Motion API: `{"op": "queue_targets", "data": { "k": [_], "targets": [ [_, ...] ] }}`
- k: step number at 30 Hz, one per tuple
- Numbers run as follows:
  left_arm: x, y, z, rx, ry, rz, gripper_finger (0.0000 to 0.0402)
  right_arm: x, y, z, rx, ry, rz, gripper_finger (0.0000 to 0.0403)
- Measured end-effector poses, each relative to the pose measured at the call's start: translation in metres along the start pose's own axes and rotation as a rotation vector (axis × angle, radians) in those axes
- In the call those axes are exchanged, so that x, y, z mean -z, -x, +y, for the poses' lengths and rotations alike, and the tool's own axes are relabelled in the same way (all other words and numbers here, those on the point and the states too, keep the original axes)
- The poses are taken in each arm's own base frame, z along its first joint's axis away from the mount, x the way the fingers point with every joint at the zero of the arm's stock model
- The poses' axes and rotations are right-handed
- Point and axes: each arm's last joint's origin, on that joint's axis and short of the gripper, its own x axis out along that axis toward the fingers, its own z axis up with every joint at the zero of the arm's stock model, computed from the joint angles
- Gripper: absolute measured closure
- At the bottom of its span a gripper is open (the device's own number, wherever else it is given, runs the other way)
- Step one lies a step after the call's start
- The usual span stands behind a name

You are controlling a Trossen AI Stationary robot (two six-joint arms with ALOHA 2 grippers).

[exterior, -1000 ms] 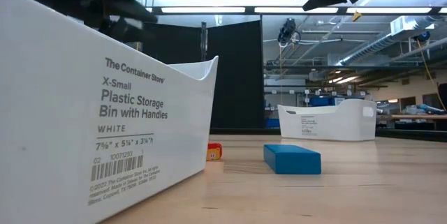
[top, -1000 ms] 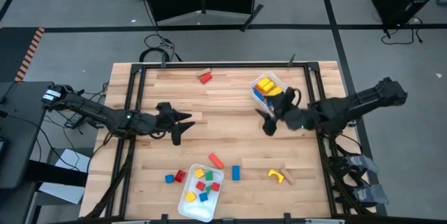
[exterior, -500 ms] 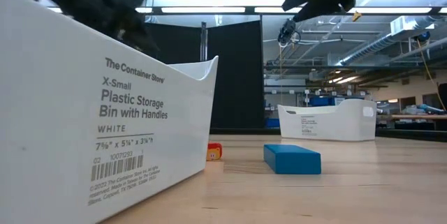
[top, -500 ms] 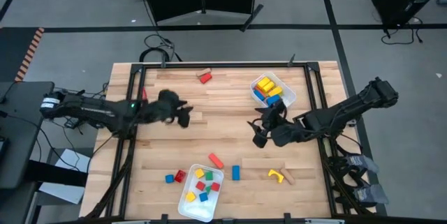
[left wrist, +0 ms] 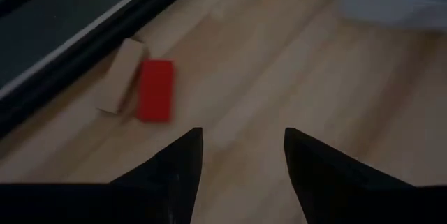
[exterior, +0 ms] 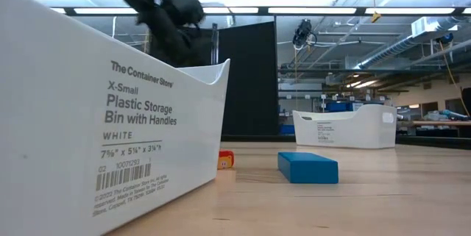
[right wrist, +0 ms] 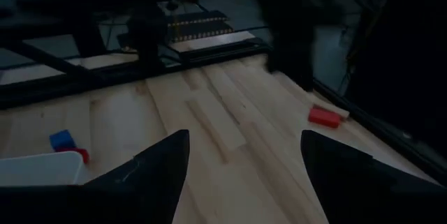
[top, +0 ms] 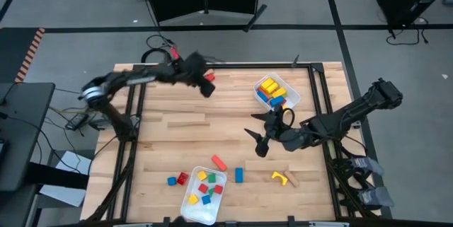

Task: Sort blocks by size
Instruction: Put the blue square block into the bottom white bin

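Observation:
A red bar (left wrist: pixel 155 90) lies flat on the table beside a plain wooden block (left wrist: pixel 119 77), near the far edge (top: pixel 207 78). My left gripper (left wrist: pixel 241 155) is open and empty above the table just short of them (top: pixel 206 90). My right gripper (top: pixel 256 141) is open and empty over the middle of the table (right wrist: pixel 241 168). Yellow and blue blocks fill the far-right white tray (top: pixel 291 94). Small cubes lie in the near white tray (top: pixel 192 207). Loose on the table are a red bar (top: pixel 219 163), a blue block (top: pixel 239 175), a yellow arch (top: pixel 279 178) and small blue (top: pixel 171 181) and red (top: pixel 182 178) blocks.
A dark metal frame (top: pixel 226 65) runs along the far edge and both sides of the table. In the low view the near tray's wall (exterior: pixel 110 118) fills the left, with the blue block (exterior: pixel 307 167) and the far tray (exterior: pixel 346 128) beyond it.
My left gripper has swung from the table's left middle toward the far edge, ending over the red bar there. My right gripper has gone from beside the far-right tray toward the table's middle and near side.

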Motion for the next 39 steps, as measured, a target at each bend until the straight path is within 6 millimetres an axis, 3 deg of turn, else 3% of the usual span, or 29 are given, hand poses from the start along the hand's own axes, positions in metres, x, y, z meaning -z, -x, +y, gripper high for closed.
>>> {"op": "queue_targets", "data": {
  "k": [7, 11, 16, 22, 28, 32, 39],
  "targets": [
    [-0.046, -0.057, 0.022, -0.087, -0.040, 0.226, 0.0193, 0.001, 0.006, 0.007, -0.013, 0.005, -0.018, 0.0123],
    [-0.054, -0.081, 0.024, -0.101, -0.048, 0.311, 0.0185, 0.003, 0.010, 0.011, -0.029, 0.011, -0.019, 0.0120],
    [-0.053, -0.095, 0.025, -0.110, -0.058, 0.369, 0.0162, 0.003, 0.012, 0.013, -0.040, 0.026, -0.019, 0.0123],
    [-0.053, -0.092, 0.029, -0.079, -0.046, 0.411, 0.0125, 0.003, 0.012, 0.012, -0.039, 0.047, -0.020, 0.0128],
    [-0.049, -0.073, 0.032, -0.080, -0.171, 0.574, 0.0112, 0.004, 0.014, 0.015, -0.050, 0.050, -0.020, 0.0127],
    [-0.055, -0.058, 0.035, -0.081, -0.224, 0.542, 0.0115, 0.005, 0.017, 0.017, -0.061, 0.060, -0.019, 0.0131],
    [-0.062, -0.050, 0.073, -0.037, -0.200, 0.508, 0.0133, 0.006, 0.019, 0.018, -0.071, 0.061, -0.019, 0.0140]
  ]
}}
